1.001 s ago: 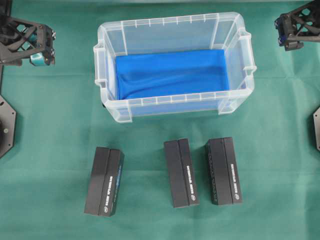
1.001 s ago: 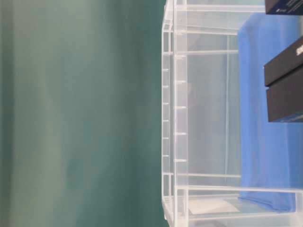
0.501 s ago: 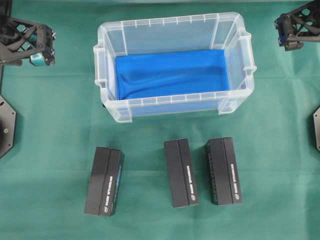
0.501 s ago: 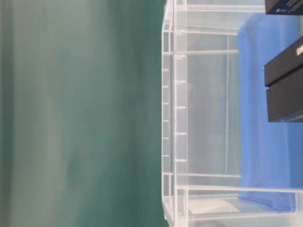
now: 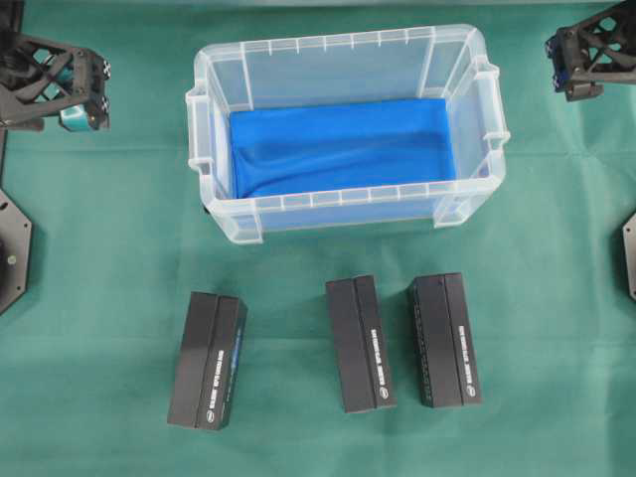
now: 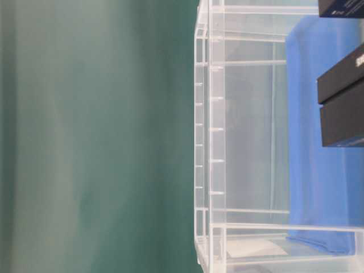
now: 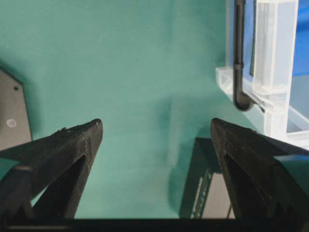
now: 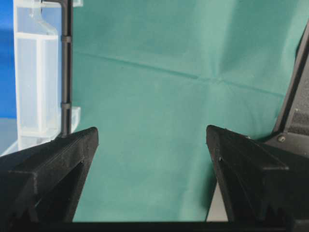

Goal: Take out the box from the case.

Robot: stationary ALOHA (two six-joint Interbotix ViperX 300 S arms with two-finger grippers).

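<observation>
Three black rectangular boxes (image 5: 362, 343) are lying low-centre, below the clear plastic case (image 5: 204, 109); both spread-jawed grippers, left (image 7: 154, 130) and right (image 8: 152, 135), are idling at the upper corners, gripping nothing.

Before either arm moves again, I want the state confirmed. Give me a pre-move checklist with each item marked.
1. Case holds only the blue cloth, no box: ok.
2. Three black boxes lie on the green table cover, outside the case: ok.
3. Left gripper open, nothing held: ok.
4. Right gripper open, nothing held: ok.
5. Both arms clear of the case: ok.
</observation>
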